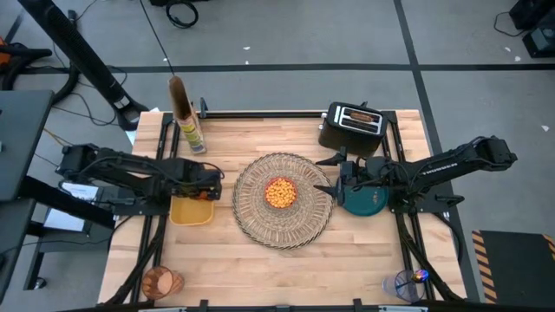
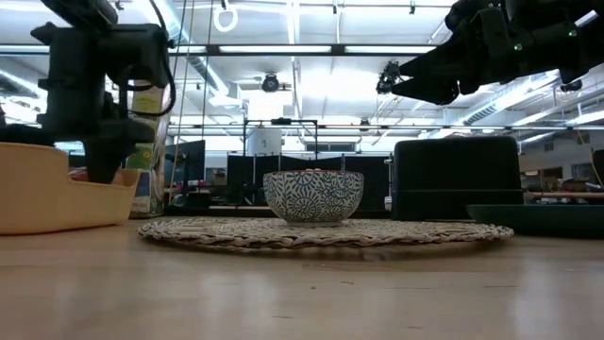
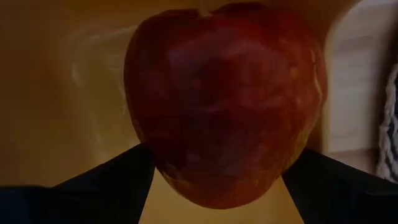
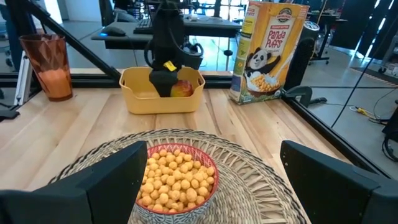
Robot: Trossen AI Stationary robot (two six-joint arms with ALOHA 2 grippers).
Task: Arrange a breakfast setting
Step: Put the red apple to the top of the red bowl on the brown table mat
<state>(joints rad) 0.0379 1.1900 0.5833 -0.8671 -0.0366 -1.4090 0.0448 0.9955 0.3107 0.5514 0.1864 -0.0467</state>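
A red apple [image 3: 224,106] lies in a yellow bin [image 1: 191,211] left of the round woven placemat [image 1: 282,201]. My left gripper [image 1: 198,185] points down into the bin, open, with one finger on each side of the apple. On the placemat's middle stands a patterned bowl [image 4: 176,179] full of cereal puffs. The teal plate [image 1: 366,202] lies flat on the table right of the placemat. Above the plate's left rim my right gripper [image 4: 212,149] hovers open and level, facing the bowl, with nothing between its fingers. My left gripper comes at the apple from above, its fingers [image 3: 124,177] beside the apple's two opposite flanks [image 3: 149,149]. Whether they touch the skin I cannot tell. The apple rests on the bin's floor.
A black toaster [image 1: 351,127] with something brown in its slots stands at the far right. A cereal box [image 4: 268,53] stands behind the bin. An orange cup [image 1: 161,282] is at the near left corner, and a clear cup with a blue spoon [image 1: 409,282] at the near right.
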